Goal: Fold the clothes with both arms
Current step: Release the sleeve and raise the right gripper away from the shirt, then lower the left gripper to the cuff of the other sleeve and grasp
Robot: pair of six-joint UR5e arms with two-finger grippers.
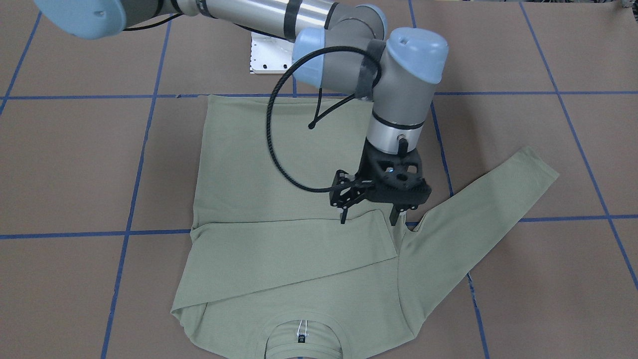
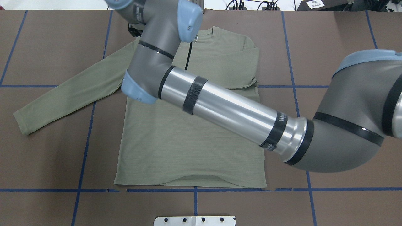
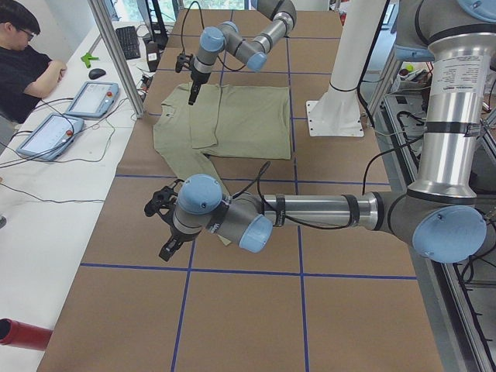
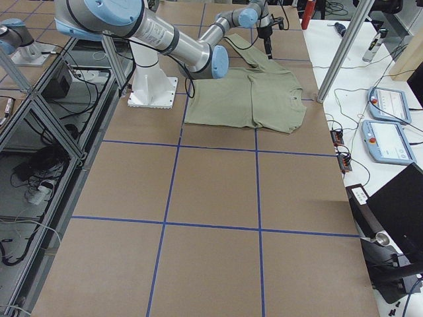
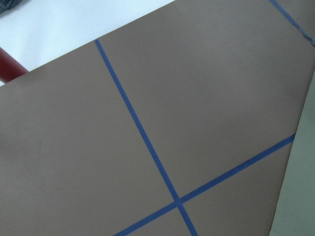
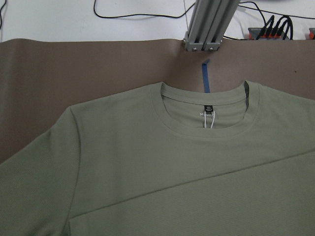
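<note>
The pale sage-green shirt (image 1: 279,164) lies flat on the brown table, collar and dark tag (image 6: 207,109) toward the operators' side. One sleeve (image 1: 294,244) is folded across the chest. The other sleeve (image 1: 488,209) lies stretched out to the robot's left (image 2: 62,97). My right arm reaches across the shirt. Its gripper (image 1: 369,219) is open and empty, fingertips well above the folded sleeve's cuff end. My left gripper (image 3: 164,232) hovers over bare table beyond the outstretched sleeve. I cannot tell whether it is open or shut.
The white pedestal plate (image 2: 194,220) stands at the robot's table edge. An operator (image 3: 23,54) sits by teach pendants (image 3: 89,97) on the far side. An aluminium post (image 6: 209,24) rises behind the collar. A red cylinder (image 5: 7,73) lies at the table's left end.
</note>
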